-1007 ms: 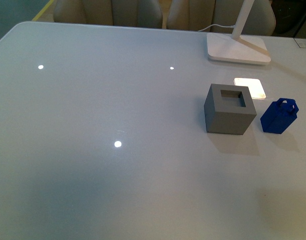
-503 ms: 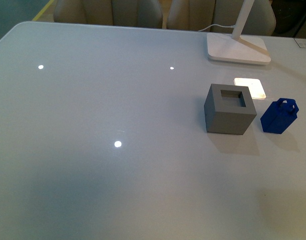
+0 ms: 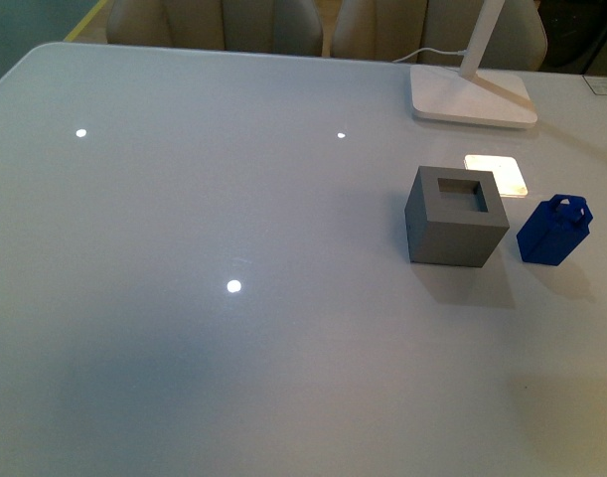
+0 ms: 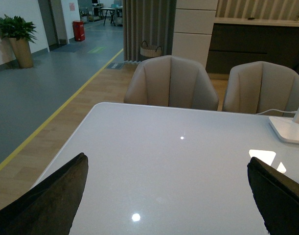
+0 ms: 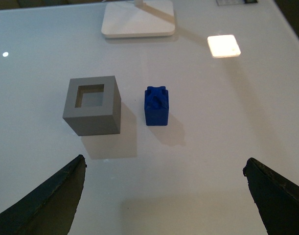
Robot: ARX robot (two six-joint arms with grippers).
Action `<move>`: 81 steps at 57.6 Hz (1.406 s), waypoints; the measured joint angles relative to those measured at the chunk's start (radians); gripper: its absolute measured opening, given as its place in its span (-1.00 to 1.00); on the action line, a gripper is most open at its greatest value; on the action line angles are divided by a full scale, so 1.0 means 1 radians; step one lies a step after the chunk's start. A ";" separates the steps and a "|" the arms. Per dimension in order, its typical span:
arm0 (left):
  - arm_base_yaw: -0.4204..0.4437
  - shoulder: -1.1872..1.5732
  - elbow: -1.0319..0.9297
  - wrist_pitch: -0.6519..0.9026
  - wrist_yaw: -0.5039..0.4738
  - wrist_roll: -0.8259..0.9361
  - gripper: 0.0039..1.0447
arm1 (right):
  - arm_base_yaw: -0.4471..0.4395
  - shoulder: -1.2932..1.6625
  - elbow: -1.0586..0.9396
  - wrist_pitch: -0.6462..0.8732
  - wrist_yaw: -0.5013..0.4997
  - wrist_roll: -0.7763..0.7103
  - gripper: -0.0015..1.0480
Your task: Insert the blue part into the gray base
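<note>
Nothing has shifted on the tabletop over the last second. From the front, the matte gray cube (image 3: 456,229) with a square hole in its top sits on the glossy white table (image 3: 233,219). The small deep-blue block (image 3: 553,231) of plastic with a looped handle stands just beside it on the robot's right, not touching. A flat white lamp base (image 3: 473,96) lies beyond them.

Seen from the left wrist, the left gripper (image 4: 166,161) has its dark fingers (image 4: 51,196) spread wide over the table, with two beige upholstered chairs (image 4: 171,83) behind.

Seen from the right wrist, the right gripper (image 5: 164,164) is likewise spread wide, holding nothing. It looks down on the gray cube (image 5: 93,105) and the blue block (image 5: 156,106), which stands upright outside the hole.
</note>
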 joint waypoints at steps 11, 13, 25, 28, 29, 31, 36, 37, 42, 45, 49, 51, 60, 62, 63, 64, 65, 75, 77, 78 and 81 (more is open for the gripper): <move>0.000 0.000 0.000 0.000 0.000 0.000 0.86 | 0.023 0.395 0.233 -0.025 -0.008 0.042 0.83; 0.000 0.000 0.000 0.000 0.000 0.000 0.86 | 0.030 0.446 0.272 -0.040 -0.006 0.047 0.83; 0.000 0.000 0.000 0.000 0.000 0.000 0.86 | 0.037 0.739 0.547 -0.132 0.034 0.126 0.83; 0.000 0.000 0.000 0.000 0.000 0.000 0.86 | 0.036 0.770 0.581 -0.140 0.036 0.139 0.83; 0.000 0.000 0.000 0.000 0.000 0.000 0.86 | 0.035 0.780 0.591 -0.143 0.034 0.143 0.83; 0.000 0.000 0.000 0.000 0.000 0.000 0.86 | 0.034 0.801 0.615 -0.153 0.035 0.147 0.83; 0.000 0.000 0.000 0.000 0.000 0.000 0.86 | 0.033 0.831 0.646 -0.160 0.037 0.152 0.83; 0.000 0.000 0.000 0.000 0.000 0.000 0.86 | 0.033 0.838 0.656 -0.164 0.037 0.152 0.83; 0.000 0.000 0.000 0.000 0.000 0.000 0.86 | 0.034 0.866 0.688 -0.177 0.033 0.156 0.83; 0.000 0.000 0.000 0.000 0.000 0.000 0.86 | 0.034 0.884 0.712 -0.188 0.033 0.160 0.83; 0.000 0.000 0.000 0.000 0.000 0.000 0.86 | 0.034 0.906 0.739 -0.198 0.034 0.164 0.83; 0.000 0.000 0.000 0.000 0.000 0.000 0.86 | 0.034 0.916 0.752 -0.204 0.035 0.166 0.83; 0.000 0.000 0.000 0.000 0.000 0.000 0.86 | 0.034 0.956 0.797 -0.220 0.037 0.171 0.83; 0.000 0.000 0.000 0.000 0.000 0.000 0.86 | 0.036 0.962 0.805 -0.225 0.037 0.171 0.83; 0.000 0.000 0.000 0.000 0.000 0.000 0.86 | 0.037 0.964 0.807 -0.227 0.035 0.171 0.83; 0.000 0.000 0.000 0.000 0.000 0.000 0.86 | 0.037 0.968 0.812 -0.231 0.032 0.172 0.83; 0.000 0.000 0.000 0.000 0.000 0.000 0.86 | 0.038 0.970 0.814 -0.232 0.031 0.175 0.82; 0.000 0.000 0.000 0.000 0.000 0.000 0.86 | 0.044 0.978 0.826 -0.240 0.033 0.177 0.27; 0.000 0.000 0.000 0.000 0.000 0.000 0.86 | 0.044 0.978 0.826 -0.240 0.032 0.177 0.14; 0.000 0.000 0.000 0.000 0.000 0.000 0.86 | 0.044 0.977 0.826 -0.240 0.031 0.177 0.10; 0.000 0.000 0.000 0.000 0.000 0.000 0.86 | 0.044 0.970 0.820 -0.240 0.027 0.177 -0.04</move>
